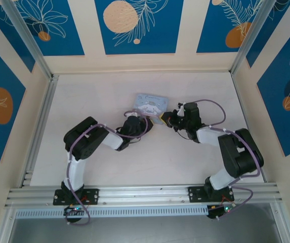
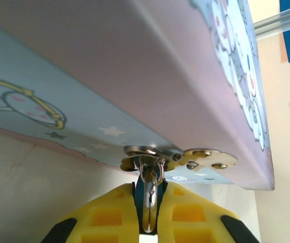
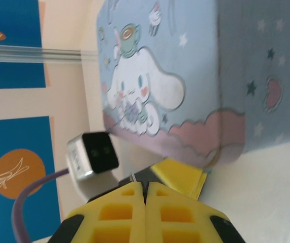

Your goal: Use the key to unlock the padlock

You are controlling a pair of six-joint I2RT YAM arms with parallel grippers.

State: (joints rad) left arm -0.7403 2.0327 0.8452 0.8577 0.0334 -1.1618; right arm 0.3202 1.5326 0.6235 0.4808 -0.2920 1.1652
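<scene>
The padlock (image 2: 149,195), small with a blue body and a silver shackle, hangs from the brass hasp (image 2: 185,158) of the pale blue cartoon tin box (image 2: 134,76). My left gripper (image 2: 149,188) is shut on the padlock, its yellow fingers (image 2: 104,212) pressing on both sides. My right gripper (image 3: 146,188) is shut, and a thin silvery sliver, the key (image 3: 133,176), pokes out between its tips. It points at the left gripper's yellow fingers (image 3: 181,177) under the box's corner (image 3: 220,147). From above, the left gripper (image 1: 156,121) and right gripper (image 1: 169,119) meet at the box's near edge.
The tin box (image 1: 150,105) lies mid-table, toward the back. The left wrist's camera (image 3: 92,154) sits close to my right fingers. Aluminium rails (image 1: 145,195) line the near edge, and patterned walls enclose the table.
</scene>
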